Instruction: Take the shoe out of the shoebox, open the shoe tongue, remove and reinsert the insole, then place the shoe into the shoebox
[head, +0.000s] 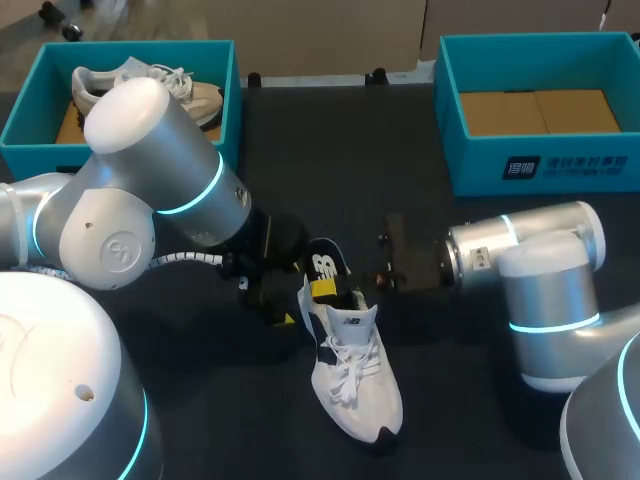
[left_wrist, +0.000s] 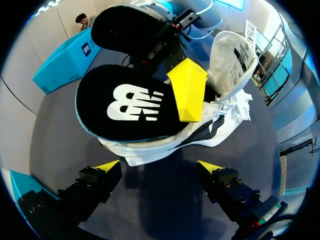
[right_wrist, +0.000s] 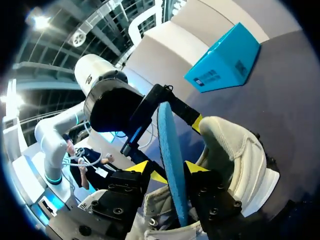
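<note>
Right wrist view: right gripper (right_wrist: 170, 169) tight around the insole (right_wrist: 167, 132).

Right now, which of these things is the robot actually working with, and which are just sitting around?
In the job: white shoe, black insole, empty shoebox, right gripper shut on the insole.
Lying about: second shoebox, spare shoe inside it.

second shoe (head: 195, 98) in the left shoebox (head: 40, 157) half hidden behind the left arm (head: 160, 170), insole (head: 325, 266) lower end buried inside the shoe (head: 355, 390), right shoebox (head: 480, 165) clipped at the head view's edge
</note>
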